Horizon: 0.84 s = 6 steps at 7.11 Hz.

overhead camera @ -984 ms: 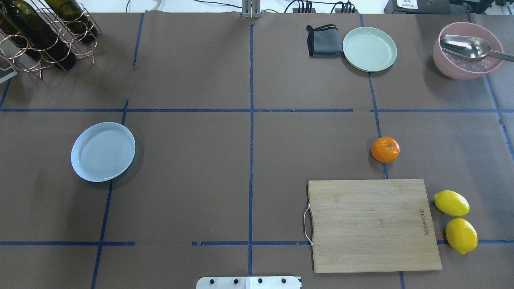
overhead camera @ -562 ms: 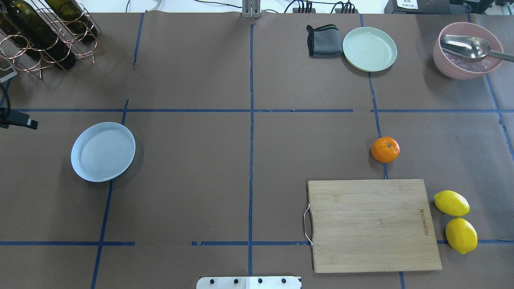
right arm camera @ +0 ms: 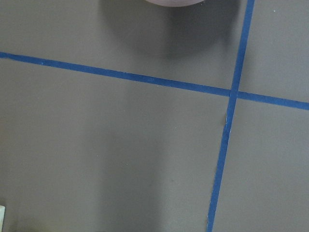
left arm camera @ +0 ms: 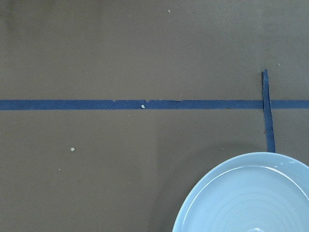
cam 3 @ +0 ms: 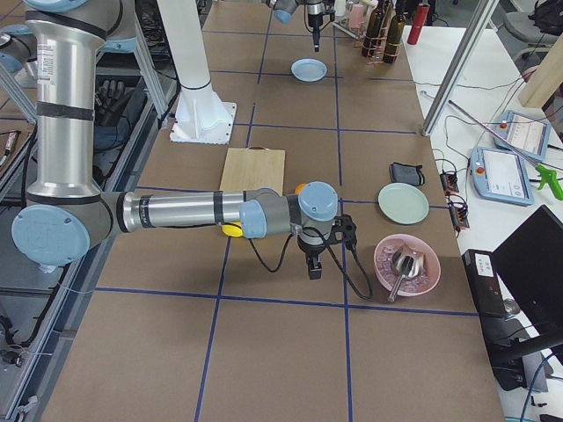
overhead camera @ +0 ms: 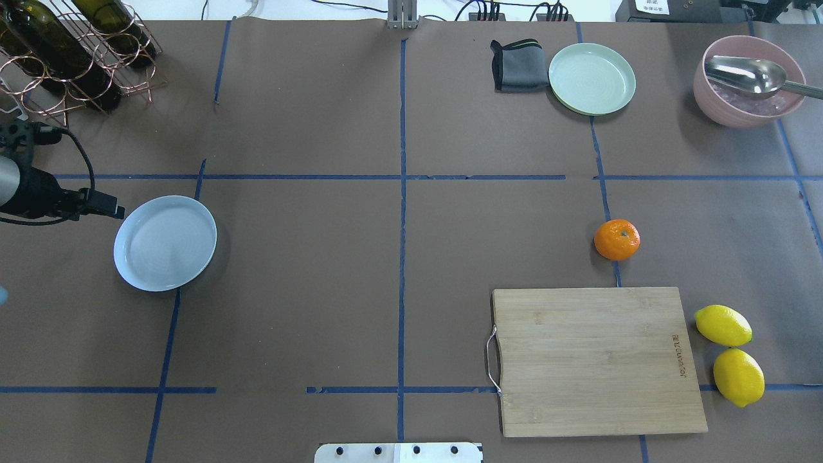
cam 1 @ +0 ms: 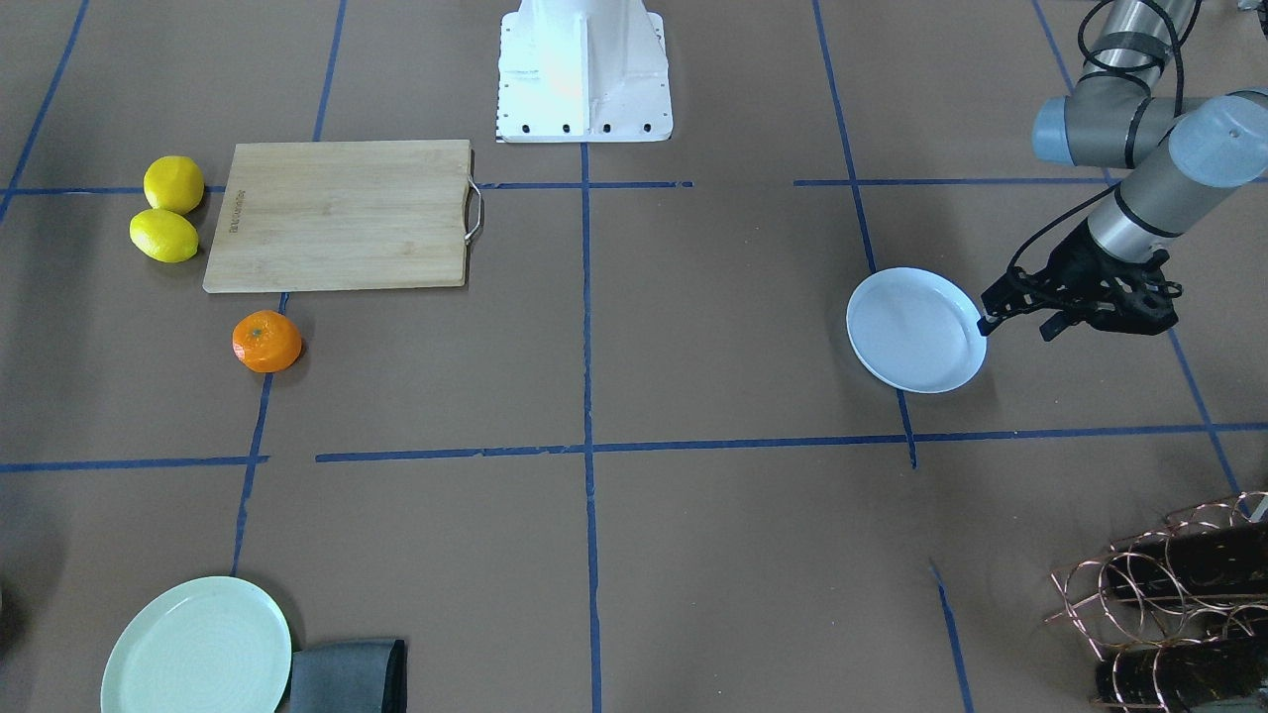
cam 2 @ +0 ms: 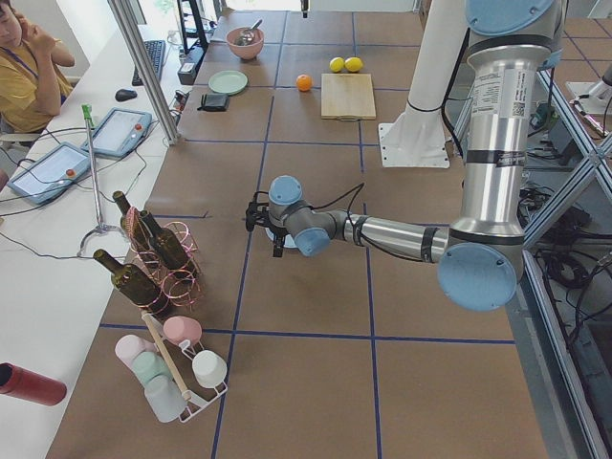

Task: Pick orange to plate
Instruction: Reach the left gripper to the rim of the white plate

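Note:
The orange (overhead camera: pixel 616 239) (cam 1: pixel 266 341) lies alone on the brown table, just beyond the cutting board. The pale bluish plate (overhead camera: pixel 165 243) (cam 1: pixel 916 330) sits far across the table on my left and holds nothing. My left gripper (overhead camera: pixel 116 211) (cam 1: pixel 987 321) hangs fingers-down right beside the plate's outer rim and is wide open with nothing in it. The left wrist view catches only part of the plate (left arm camera: pixel 251 198). My right gripper (cam 3: pixel 314 271) shows in the exterior right view, between the orange (cam 3: pixel 301 187) and the pink bowl. I cannot tell whether it is open or shut.
A bamboo cutting board (overhead camera: pixel 598 360) lies near the orange, with two lemons (overhead camera: pixel 723 325) beside it. A pale green plate (overhead camera: pixel 591 78), a grey cloth (overhead camera: pixel 517 65) and a pink bowl with a spoon (overhead camera: pixel 749 80) stand at the back right. A wine rack (overhead camera: pixel 71 51) fills the back left.
My left gripper has come in from the overhead view's left edge, up to the bluish plate's rim. The orange and the plate have stayed where they were.

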Available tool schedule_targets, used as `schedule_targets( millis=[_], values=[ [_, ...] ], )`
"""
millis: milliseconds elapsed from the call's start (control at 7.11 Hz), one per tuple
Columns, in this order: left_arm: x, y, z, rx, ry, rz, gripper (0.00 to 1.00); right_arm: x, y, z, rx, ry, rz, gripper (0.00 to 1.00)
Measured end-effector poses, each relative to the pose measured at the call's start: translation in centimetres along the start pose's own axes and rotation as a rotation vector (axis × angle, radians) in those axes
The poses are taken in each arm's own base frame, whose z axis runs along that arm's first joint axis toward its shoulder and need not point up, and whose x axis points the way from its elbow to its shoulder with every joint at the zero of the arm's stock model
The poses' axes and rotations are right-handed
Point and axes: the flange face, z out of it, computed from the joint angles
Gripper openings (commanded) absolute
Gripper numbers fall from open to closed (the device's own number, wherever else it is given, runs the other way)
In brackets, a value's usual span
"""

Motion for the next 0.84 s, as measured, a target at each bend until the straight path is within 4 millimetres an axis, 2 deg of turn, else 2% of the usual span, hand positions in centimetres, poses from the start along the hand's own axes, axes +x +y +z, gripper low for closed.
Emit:
schedule_targets(
  millis=[281,422,562,703,844],
  values=[
    [0.9,1.3,1.8,-0.037,-0.002,-0.012,0.82,-0.3,0.0,0.1,-0.004,-0.025,0.0,1.0],
    [1.3,1.8,2.3,-0.048,-0.001,-0.011,0.69,-0.4,-0.1,0.2,-0.005,-0.029,-0.001,1.0],
    [1.5,2.1,2.7,-0.057,-0.001,-0.009,0.62,-0.4,-0.1,0.2,-0.006,-0.031,-0.003,1.0],
    [1.6,2.4,3.1,-0.066,-0.003,-0.01,0.6,-0.5,-0.1,0.3,-0.007,-0.032,-0.005,1.0],
    [1.4,2.5,3.4,-0.072,-0.008,-0.014,0.36,-0.6,-0.1,0.2,-0.006,-0.032,-0.005,1.0]
  ],
)
